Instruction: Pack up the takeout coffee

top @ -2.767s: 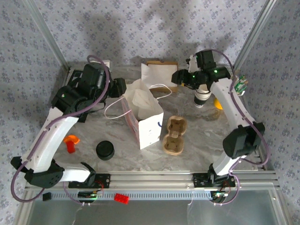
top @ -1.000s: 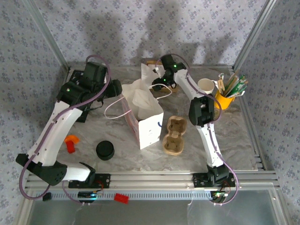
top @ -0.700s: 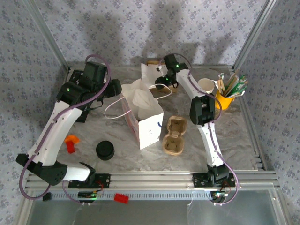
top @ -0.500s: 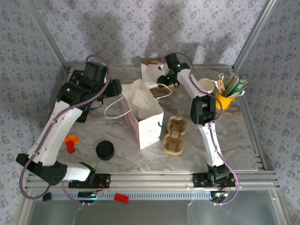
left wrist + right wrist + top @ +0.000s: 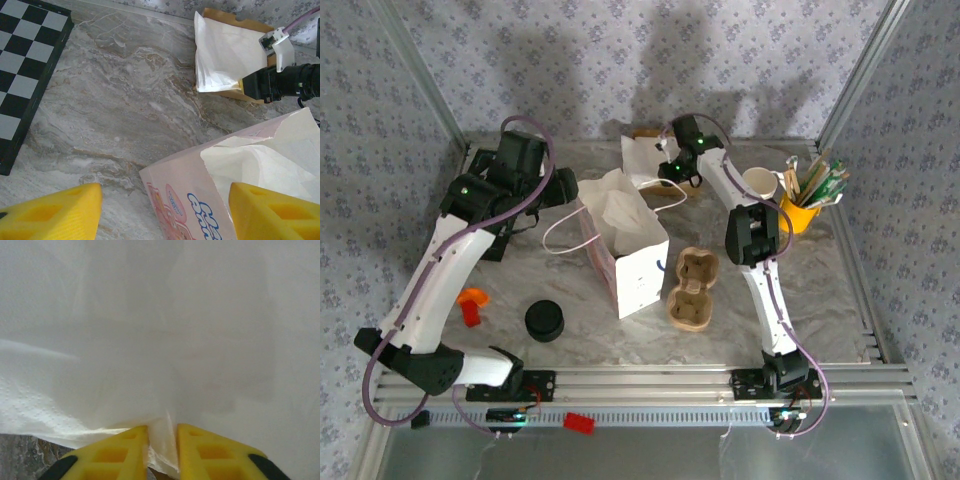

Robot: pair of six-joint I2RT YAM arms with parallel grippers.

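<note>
**Right gripper pinching napkins behind the bag**

I am looking down on the marble table [image 5: 820, 290], and I am placing everything against the paper bag [image 5: 640, 265], which is standing open near the middle.

The left arm [image 5: 440, 270] is arching in from the bag's left. Its left gripper [image 5: 165, 192] is hovering over the bag's rear left rim with the jaws spread wide and nothing between them but air above that rim.

The right arm [image 5: 760, 290] is reaching from the bag's right, around to its far side. There the right gripper [image 5: 162, 432] is pressing almost together and pinching a fold of the white napkins [image 5: 225, 55], which are lying on a brown holder just behind the bag.

A checkerboard [image 5: 25, 60] is lying to the rear left of the bag. A cardboard cup carrier [image 5: 692, 290] is sitting just to the bag's right. Further right, a yellow holder [image 5: 800, 215] is standing with sticks in it, and a lidless cream cup [image 5: 758, 182] is touching its bag-facing side. A stack of black lids [image 5: 544, 320] is resting to the front left of the bag, with an orange piece [image 5: 470, 303] further left.

I cannot tell where the takeout coffee is sitting.
</note>
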